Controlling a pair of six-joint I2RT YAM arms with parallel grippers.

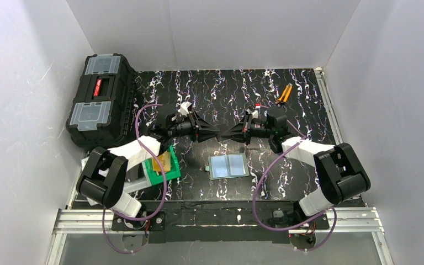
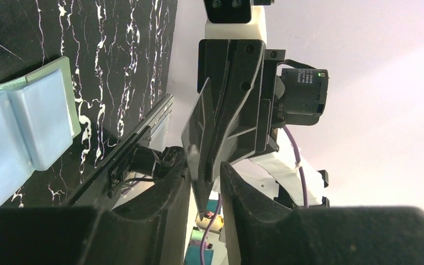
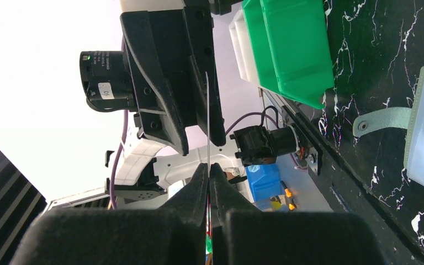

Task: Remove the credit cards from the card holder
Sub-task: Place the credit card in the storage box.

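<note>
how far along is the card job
Done: gold-tan credit cards lie in the green bin. In hand: the right gripper pinches one card edge-on, tip to tip with the left gripper, whose jaws stand apart. Remaining: binning it; whether the open card holder hides more, I cannot tell.

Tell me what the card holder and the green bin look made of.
Card holder: soft vinyl or faux leather probably; matte grey-green edge, glossy pale-blue pockets. Green bin: rigid moulded plastic, judging by its smooth, shiny ribbed walls.
</note>
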